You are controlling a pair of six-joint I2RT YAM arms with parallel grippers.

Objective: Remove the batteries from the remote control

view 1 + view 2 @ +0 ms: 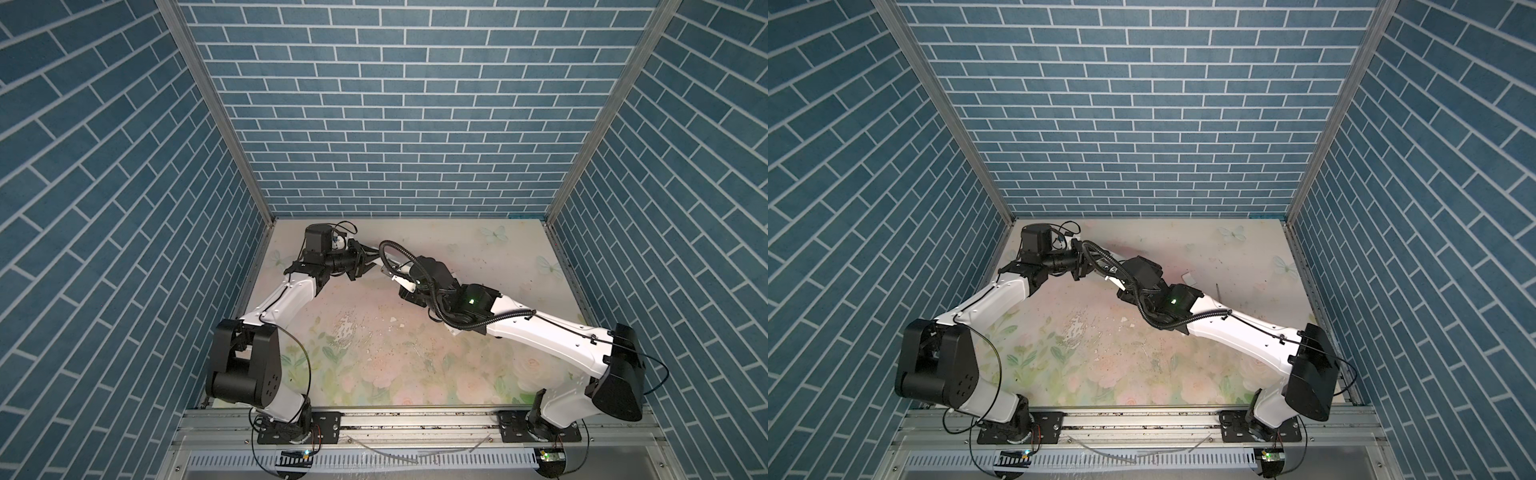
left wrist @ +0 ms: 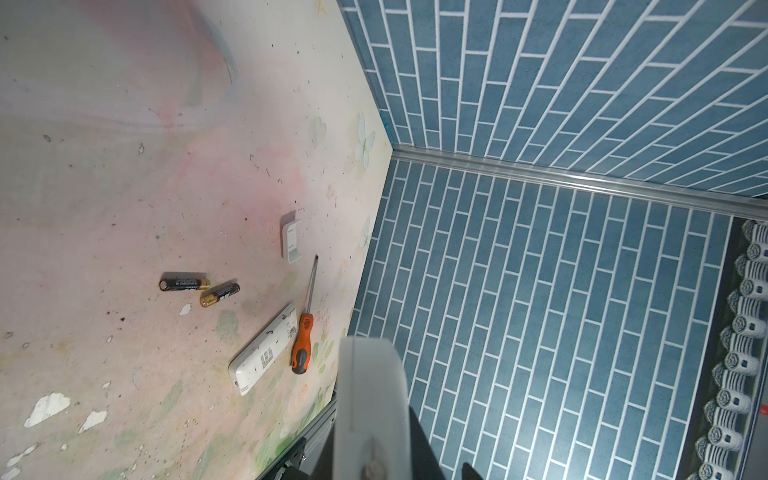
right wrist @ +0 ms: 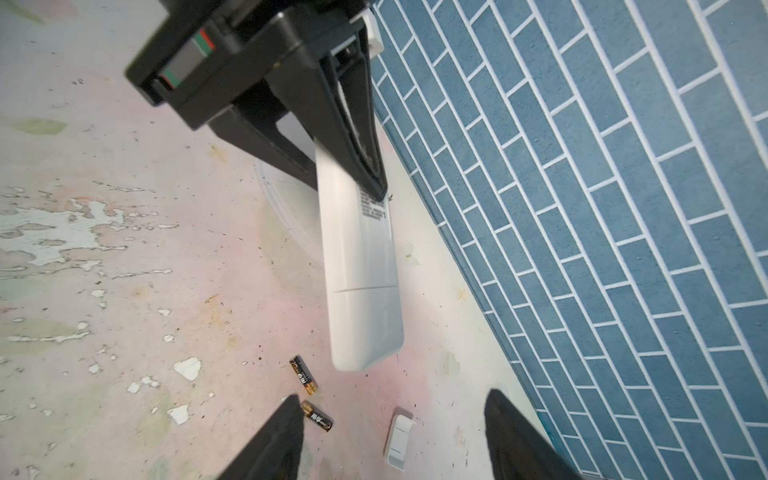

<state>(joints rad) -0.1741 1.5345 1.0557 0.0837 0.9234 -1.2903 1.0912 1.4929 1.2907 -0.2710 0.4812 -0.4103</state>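
Note:
My left gripper is shut on a white remote control and holds it in the air, back side showing and its battery lid closed. In the left wrist view the same remote is a blurred white shape between the jaws. Two black batteries with gold ends lie loose on the table. The right wrist view shows them too, just beyond the remote's free end. My right gripper is open and empty, close to that end. One of its fingers hangs over a battery.
A second white remote lies on the table beside an orange-handled screwdriver. A loose white battery cover rests nearby, towards the blue brick wall. Both arms meet at the back left of the floral table.

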